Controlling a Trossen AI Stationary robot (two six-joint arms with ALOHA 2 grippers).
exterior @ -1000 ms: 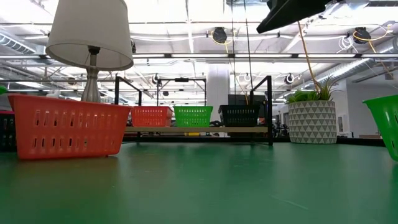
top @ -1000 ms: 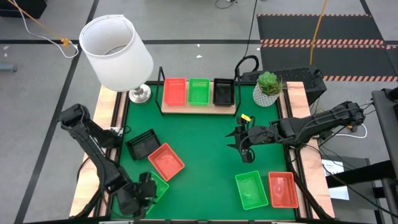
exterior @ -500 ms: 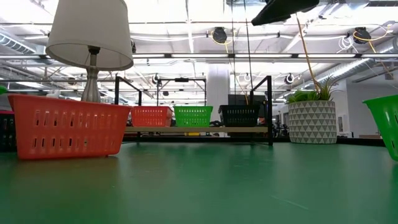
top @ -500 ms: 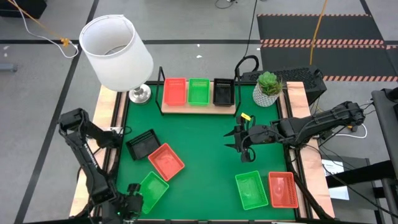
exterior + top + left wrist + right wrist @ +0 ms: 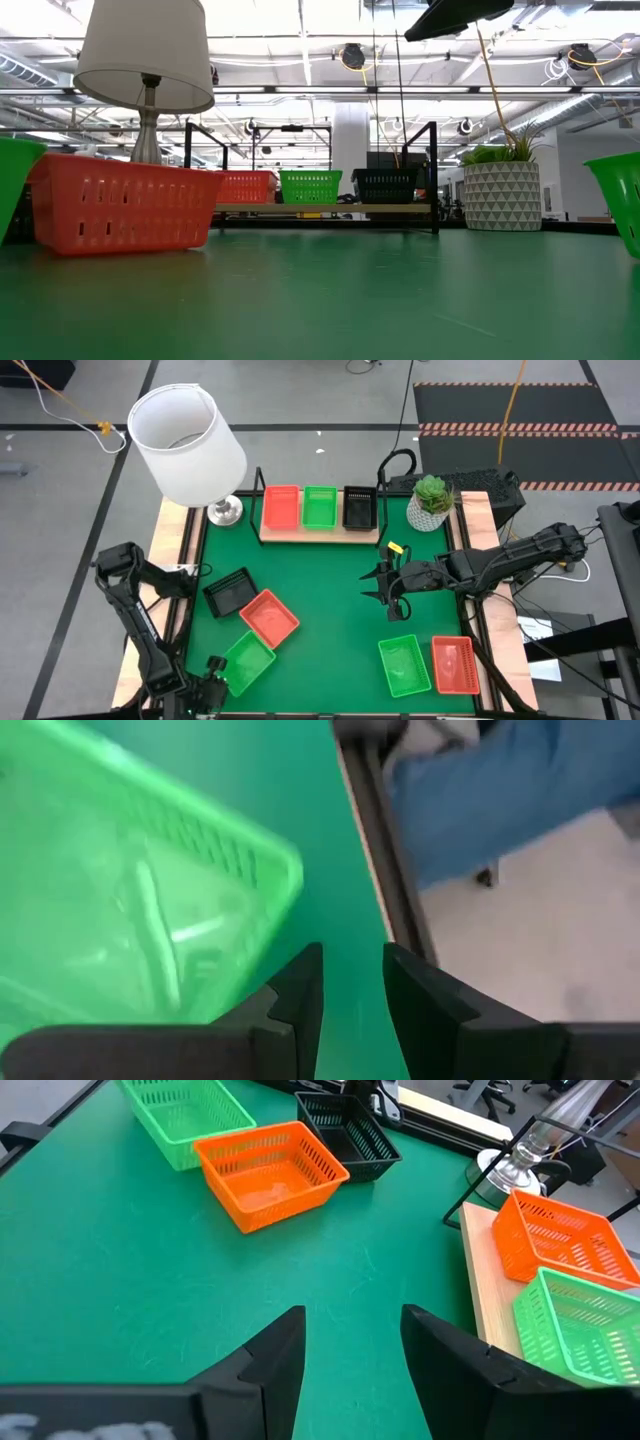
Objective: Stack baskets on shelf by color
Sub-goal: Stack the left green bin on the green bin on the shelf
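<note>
Left arm's folded back at the near-left table corner, its left gripper (image 5: 348,982) with fingers slightly apart, holding nothing. Right gripper (image 5: 389,592) hangs mid-table, fingers spread, arm stretched in from the right.

No legible text, label, brand name, number or sign appears in any view.
</note>
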